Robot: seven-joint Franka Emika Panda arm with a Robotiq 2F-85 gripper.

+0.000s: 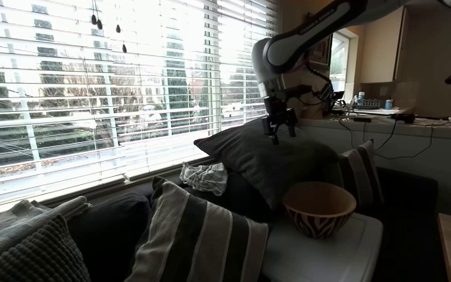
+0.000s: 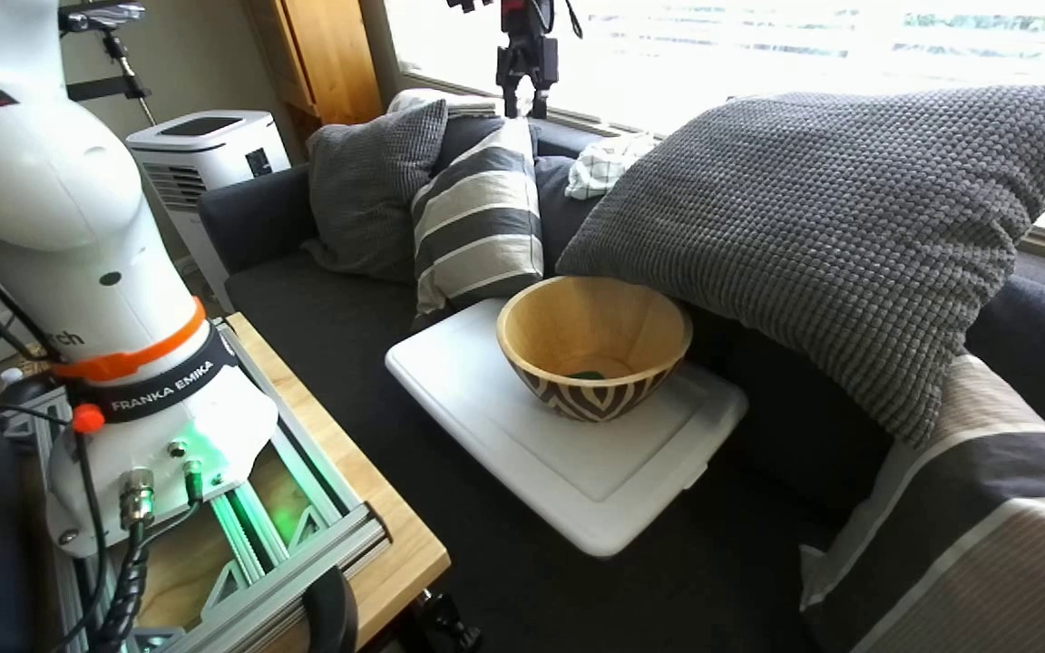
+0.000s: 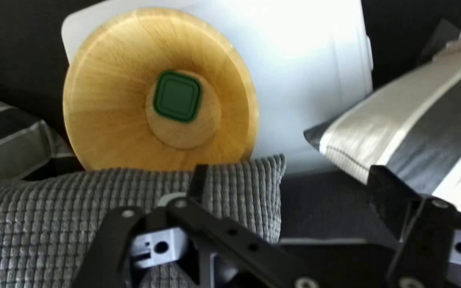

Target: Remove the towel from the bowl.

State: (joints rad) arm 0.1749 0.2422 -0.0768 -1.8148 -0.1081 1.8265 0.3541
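Note:
The towel, a white cloth with dark checks, lies crumpled on top of the sofa back by the window in both exterior views (image 1: pixel 204 177) (image 2: pixel 609 165); it does not show in the wrist view. The wooden bowl with a zebra-like pattern stands upright on a white lid-like surface in both exterior views (image 1: pixel 319 219) (image 2: pixel 536 322), and in the wrist view (image 3: pixel 106 104). A green square object (image 3: pixel 177 96) lies on the bowl's bottom. My gripper (image 1: pixel 283 136) (image 2: pixel 525 107) is high above the sofa, apart from towel and bowl. Its fingers are wide apart in the wrist view (image 3: pixel 288 176), with nothing between them.
A large grey textured pillow (image 1: pixel 257 156) (image 2: pixel 804 209) (image 3: pixel 74 216) leans between bowl and window. Striped pillows (image 1: pixel 206 235) (image 2: pixel 985 508) stand on both sides of the bowl. The white surface (image 2: pixel 486 435) rests on the dark sofa seat. Window blinds (image 1: pixel 112 98) run behind the sofa.

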